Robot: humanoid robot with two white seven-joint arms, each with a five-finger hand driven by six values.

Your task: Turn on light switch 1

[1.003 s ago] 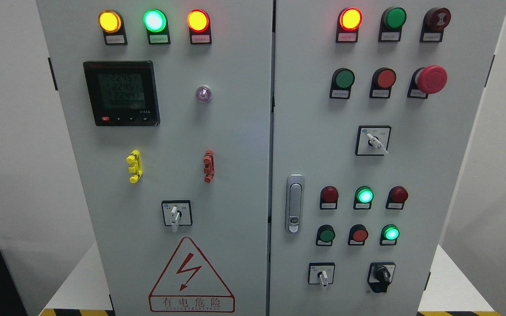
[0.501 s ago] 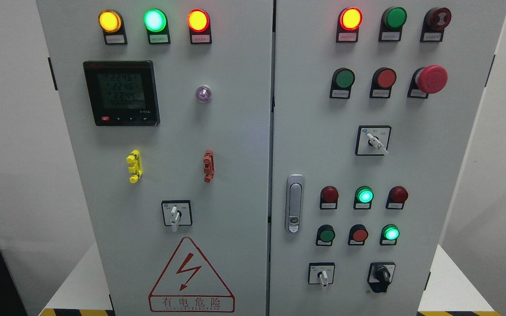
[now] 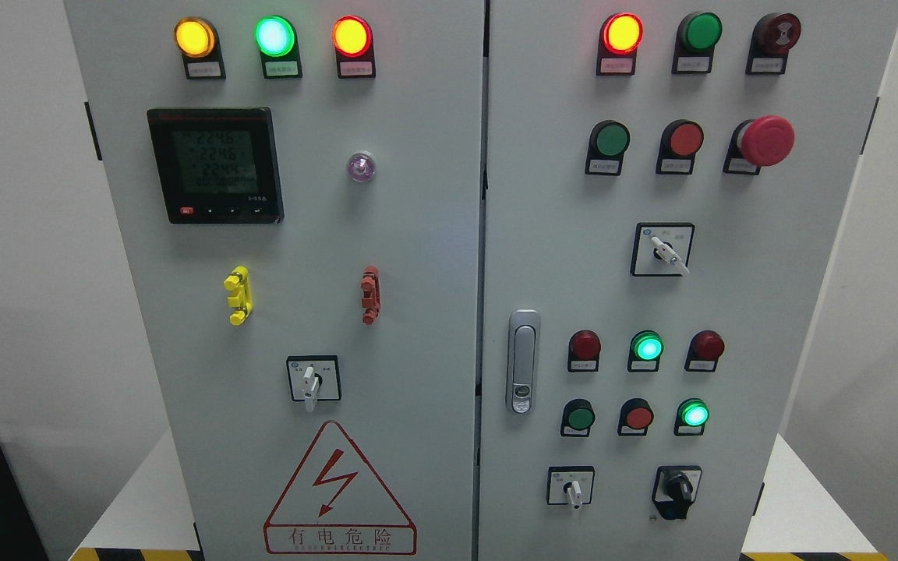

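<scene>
Control cabinet (image 3: 418,234), unchanged from the earlier frames except for flickering meter (image 3: 215,165) digits. No robot hand shows, so grasp cannot be told. Which control is light switch 1 cannot be told.

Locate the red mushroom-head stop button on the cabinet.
In the head view, the red mushroom button sits on the right door's upper right, ending the second row, right of a flat red button.

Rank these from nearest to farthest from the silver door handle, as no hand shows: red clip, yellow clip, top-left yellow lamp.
1. red clip, just left of the silver door handle.
2. yellow clip, farther left.
3. yellow lamp, top left corner.
</scene>
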